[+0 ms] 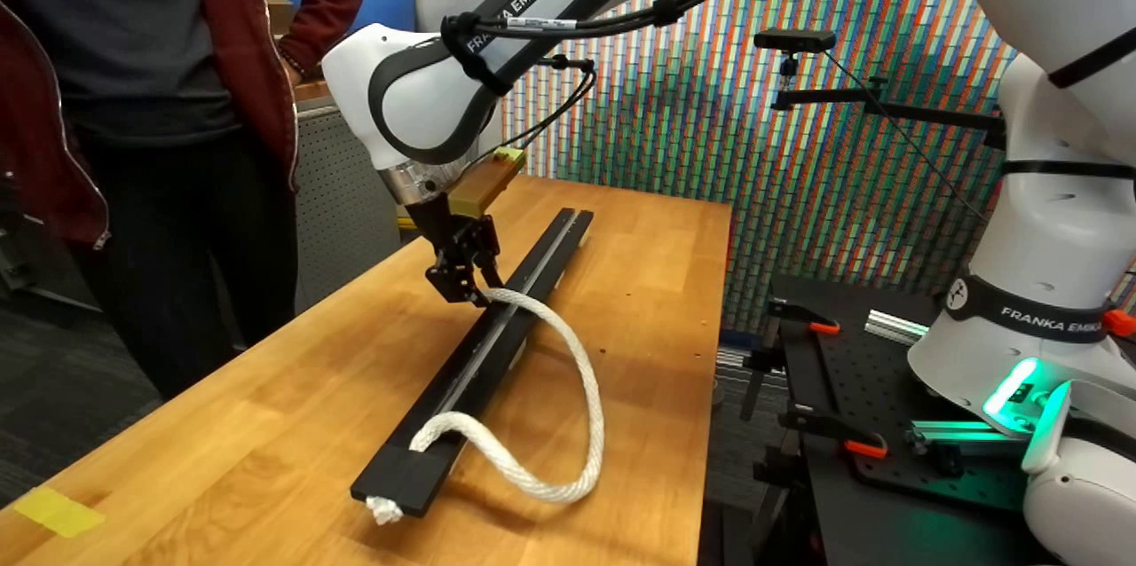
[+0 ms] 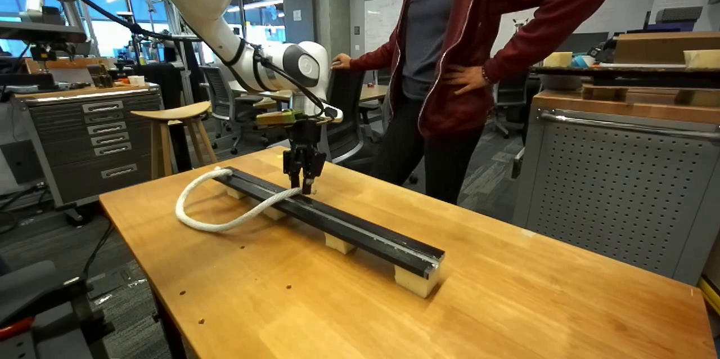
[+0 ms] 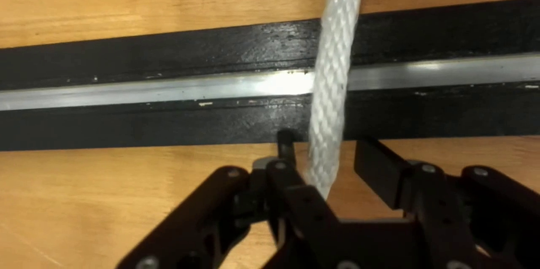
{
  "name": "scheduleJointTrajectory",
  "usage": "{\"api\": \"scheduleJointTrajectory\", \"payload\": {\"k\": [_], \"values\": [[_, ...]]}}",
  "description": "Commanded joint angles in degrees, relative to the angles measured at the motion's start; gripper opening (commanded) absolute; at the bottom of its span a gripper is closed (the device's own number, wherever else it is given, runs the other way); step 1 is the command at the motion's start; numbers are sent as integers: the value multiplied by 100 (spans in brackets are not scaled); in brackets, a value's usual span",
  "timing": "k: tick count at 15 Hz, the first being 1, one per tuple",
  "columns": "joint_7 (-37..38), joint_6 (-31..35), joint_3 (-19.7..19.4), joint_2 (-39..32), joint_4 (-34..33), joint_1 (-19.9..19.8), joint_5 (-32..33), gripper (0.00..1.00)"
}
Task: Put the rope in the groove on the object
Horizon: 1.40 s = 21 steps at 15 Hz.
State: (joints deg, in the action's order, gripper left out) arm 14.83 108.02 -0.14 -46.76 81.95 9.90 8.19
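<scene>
The black bar [image 1: 399, 467] lies along the table, and its groove [image 3: 190, 88] shows as a pale straight strip. The white rope [image 1: 592, 406] comes up from the bar near one end and loops out to the side over the table. A frayed rope end shows at the bar's tip. In the wrist view the rope [image 3: 331, 79] crosses over the groove; whether it touches the bar is unclear. My gripper [image 3: 325, 144] points down at the bar's edge. Its fingers are apart with the rope between them and gaps on both sides. The rope's free tip is hidden among the fingers.
The bar rests on several pale blocks [image 2: 416, 282] on the wooden table [image 2: 315, 319]. A person in a red jacket [image 2: 534, 4] stands close to the table's long edge. Yellow tape [image 1: 59, 511] is on a table corner.
</scene>
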Motion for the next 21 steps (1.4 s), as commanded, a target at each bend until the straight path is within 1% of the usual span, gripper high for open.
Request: {"api": "scheduleJointTrajectory", "payload": {"k": [1,2,3,4,5,6,12,16,21], "values": [[-169,-236,20,-118,-247,-47,-107,15],[-173,-230,20,-104,-239,-46,-106,6],[-154,-197,15,-73,-206,-41,-101,1],[-134,-173,10,-44,-186,-41,-104,0],[-108,-150,-3,-13,-161,-41,-97,0],[-31,-112,-16,34,-107,-53,-128,3],[427,246,-116,503,372,-210,-381,3],[823,790,-226,962,935,-517,-899,3],[810,1555,-342,1502,1691,-1078,-1730,3]]}}
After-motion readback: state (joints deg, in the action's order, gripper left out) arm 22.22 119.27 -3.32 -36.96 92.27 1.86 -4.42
